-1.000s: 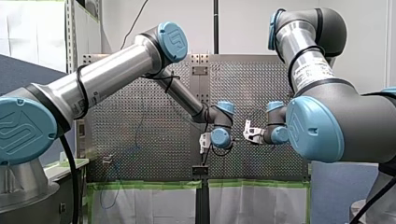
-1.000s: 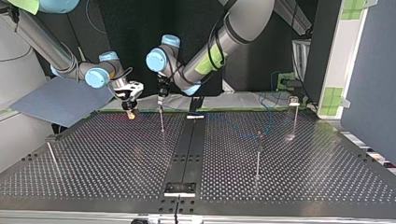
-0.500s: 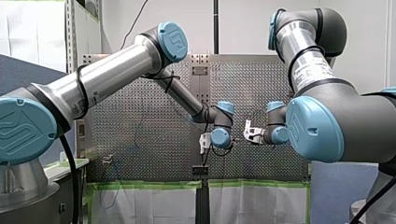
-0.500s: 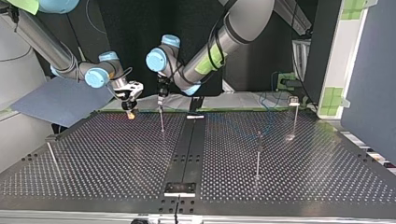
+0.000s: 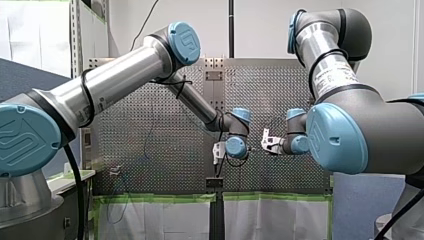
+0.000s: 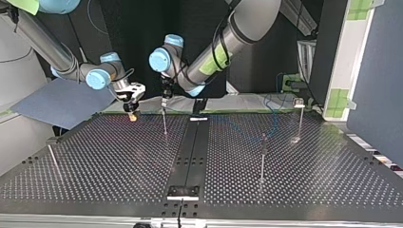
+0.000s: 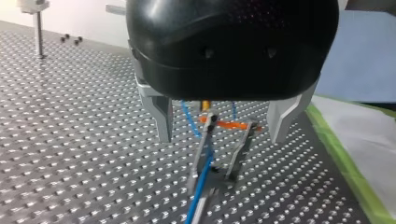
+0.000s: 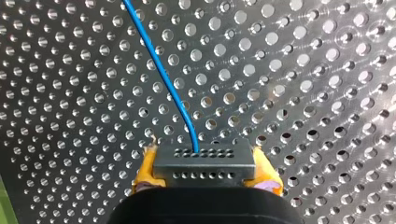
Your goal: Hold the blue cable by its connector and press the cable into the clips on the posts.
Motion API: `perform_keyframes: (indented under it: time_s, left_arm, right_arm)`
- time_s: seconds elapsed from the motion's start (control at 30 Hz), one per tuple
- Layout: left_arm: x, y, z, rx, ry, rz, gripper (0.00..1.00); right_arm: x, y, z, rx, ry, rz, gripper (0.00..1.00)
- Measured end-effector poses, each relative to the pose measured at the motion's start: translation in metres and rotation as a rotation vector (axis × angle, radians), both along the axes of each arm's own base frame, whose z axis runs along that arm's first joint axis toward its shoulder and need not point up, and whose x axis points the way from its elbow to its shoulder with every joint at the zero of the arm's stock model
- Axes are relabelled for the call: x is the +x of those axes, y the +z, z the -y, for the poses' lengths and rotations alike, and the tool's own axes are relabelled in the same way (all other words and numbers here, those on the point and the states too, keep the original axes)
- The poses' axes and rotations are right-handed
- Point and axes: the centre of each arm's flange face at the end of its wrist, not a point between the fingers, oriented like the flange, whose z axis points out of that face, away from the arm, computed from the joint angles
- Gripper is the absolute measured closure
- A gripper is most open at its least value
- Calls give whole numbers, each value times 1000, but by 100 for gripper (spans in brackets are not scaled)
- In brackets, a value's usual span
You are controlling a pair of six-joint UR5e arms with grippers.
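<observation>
Comparing with the pictures of a second ago, I find almost no change. In the top view my left arm's wrist seems to have drifted a very little toward the middle strip [image 6: 192,142] of the worktop [image 6: 119,161]. My right end effector [image 6: 130,114] hangs in the same place, near the worktop's edge on the arms' side. From this I judge that the work is in a slow, fine step of lining up at one post, and that no new clip has been filled.

My right end effector is closed on the connector [image 8: 204,164], and its yellow pads [image 8: 144,176] press on the connector's two ends. The cable [image 8: 163,79] leaves the connector's middle and runs away over the perforated worktop.

My left end effector [image 7: 222,135] has its metal fingers [image 7: 161,116] wide apart and holds nothing. It stands over a post [image 7: 204,144] just beside my right end effector, and the post's top is between the fingers. A blue piece of the cable goes along this post, but I cannot tell if it already sits in the clip.

No container shows. The nearest things to one are the clips on the posts. At the other posts [image 6: 262,159], toward the worktop's middle and its side edges, the clips are too small to tell what they hold.
</observation>
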Motion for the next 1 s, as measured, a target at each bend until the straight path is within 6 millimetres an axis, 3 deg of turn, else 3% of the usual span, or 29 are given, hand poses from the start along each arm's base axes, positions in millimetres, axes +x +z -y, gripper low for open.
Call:
perform_keyframes:
  time_s: [0.2, 0.6, 1.0]
  left_arm:
    - [7, 23, -17, -72, 25, 30, 0]
    - [40, 64, -69, -163, 85, 104, 0]
    - [20, 106, -84, -215, 100, 196, 0]
  right_arm:
    - [-2, 0, 0, 6, -3, -3, 100]
    - [-4, -1, 0, 13, -5, -7, 100]
    - [-4, -1, 0, 14, -5, -5, 100]
